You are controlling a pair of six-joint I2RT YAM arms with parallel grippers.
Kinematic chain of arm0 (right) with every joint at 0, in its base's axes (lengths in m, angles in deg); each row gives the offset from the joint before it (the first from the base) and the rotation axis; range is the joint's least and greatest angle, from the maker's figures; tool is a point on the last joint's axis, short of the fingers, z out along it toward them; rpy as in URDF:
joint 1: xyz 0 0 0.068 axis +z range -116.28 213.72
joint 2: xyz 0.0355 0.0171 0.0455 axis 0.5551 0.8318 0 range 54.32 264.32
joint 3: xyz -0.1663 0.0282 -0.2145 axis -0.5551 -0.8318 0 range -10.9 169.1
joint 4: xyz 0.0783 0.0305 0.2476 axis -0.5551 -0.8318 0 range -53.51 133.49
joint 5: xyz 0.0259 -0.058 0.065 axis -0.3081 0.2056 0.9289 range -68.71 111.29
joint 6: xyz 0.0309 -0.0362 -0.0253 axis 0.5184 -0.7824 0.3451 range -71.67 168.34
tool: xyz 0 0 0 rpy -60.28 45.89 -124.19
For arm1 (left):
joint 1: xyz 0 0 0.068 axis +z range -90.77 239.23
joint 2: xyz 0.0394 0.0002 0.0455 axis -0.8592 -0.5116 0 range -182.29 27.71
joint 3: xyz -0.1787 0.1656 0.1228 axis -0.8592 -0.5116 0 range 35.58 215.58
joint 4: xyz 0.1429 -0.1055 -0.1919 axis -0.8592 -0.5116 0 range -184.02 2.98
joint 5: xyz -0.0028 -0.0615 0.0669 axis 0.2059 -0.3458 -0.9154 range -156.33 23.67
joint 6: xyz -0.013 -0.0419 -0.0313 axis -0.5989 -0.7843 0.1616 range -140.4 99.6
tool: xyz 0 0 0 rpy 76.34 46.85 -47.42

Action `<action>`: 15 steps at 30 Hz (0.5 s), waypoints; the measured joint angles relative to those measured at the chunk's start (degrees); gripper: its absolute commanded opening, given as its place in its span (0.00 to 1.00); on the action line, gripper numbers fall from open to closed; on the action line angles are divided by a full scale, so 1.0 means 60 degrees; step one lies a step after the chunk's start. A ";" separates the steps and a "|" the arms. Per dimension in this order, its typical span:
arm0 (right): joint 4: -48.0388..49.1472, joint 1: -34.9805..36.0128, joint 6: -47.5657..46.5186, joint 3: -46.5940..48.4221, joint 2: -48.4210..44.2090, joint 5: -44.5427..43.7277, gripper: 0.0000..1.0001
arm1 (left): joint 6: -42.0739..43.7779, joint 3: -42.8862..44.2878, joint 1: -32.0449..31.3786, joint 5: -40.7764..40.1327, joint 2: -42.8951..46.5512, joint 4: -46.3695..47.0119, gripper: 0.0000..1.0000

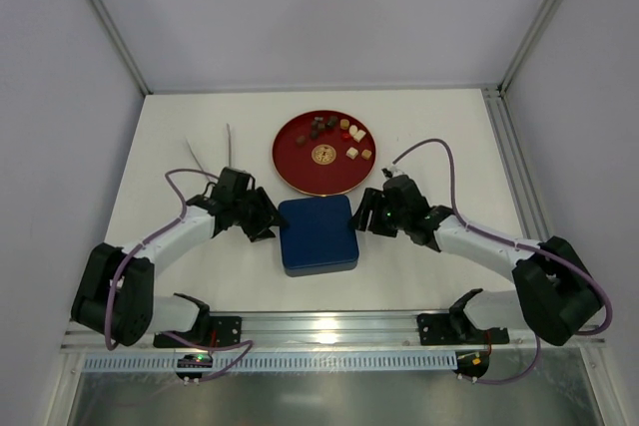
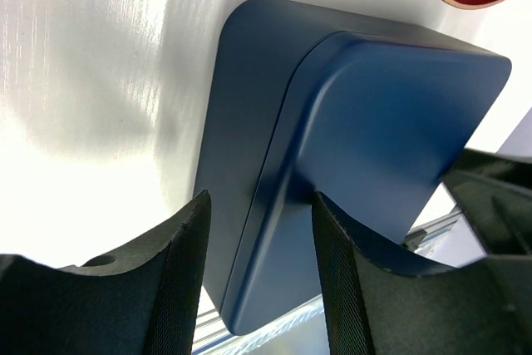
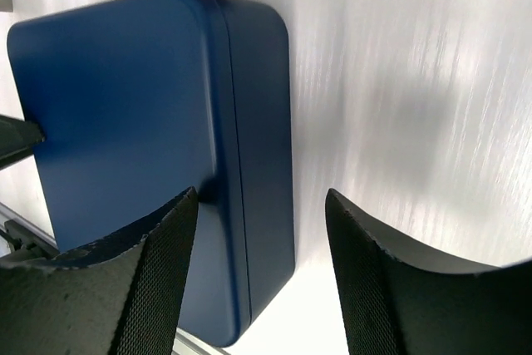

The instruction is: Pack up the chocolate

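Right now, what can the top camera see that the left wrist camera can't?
Only the top view shows the chocolates, the gold emblem and the whole plate. Only the left wrist view shows the box up close: the seam along its side, and the left jaws open astride its edge. Both show the blue box, a bit of the red plate, and the white table.

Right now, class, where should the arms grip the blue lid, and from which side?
Grip the blue lid by its side edges above the seam, left gripper from the left, right gripper from the right: it lies flat, probably too wide for one.
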 measured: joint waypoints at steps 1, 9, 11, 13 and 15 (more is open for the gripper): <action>-0.0011 -0.0091 -0.0091 0.0164 0.0193 0.0066 0.64 | 0.0040 0.0073 0.0000 0.0004 -0.0047 -0.0076 0.50; 0.0244 -0.0692 -0.0419 0.1064 0.1410 0.0466 0.63 | 0.0186 0.0313 0.0000 0.0182 -0.0331 -0.0222 0.50; 0.0430 -0.0729 -0.0419 0.1300 0.1781 0.0561 0.61 | 0.0189 0.0321 0.0000 0.0197 -0.0342 -0.0222 0.50; 0.0648 -0.0743 -0.0419 0.1490 0.2076 0.0601 0.58 | 0.0186 0.0324 0.0000 0.0219 -0.0357 -0.0219 0.50; 0.0794 -0.0739 -0.0426 0.1639 0.2288 0.0619 0.55 | 0.0189 0.0328 0.0000 0.0237 -0.0375 -0.0215 0.50</action>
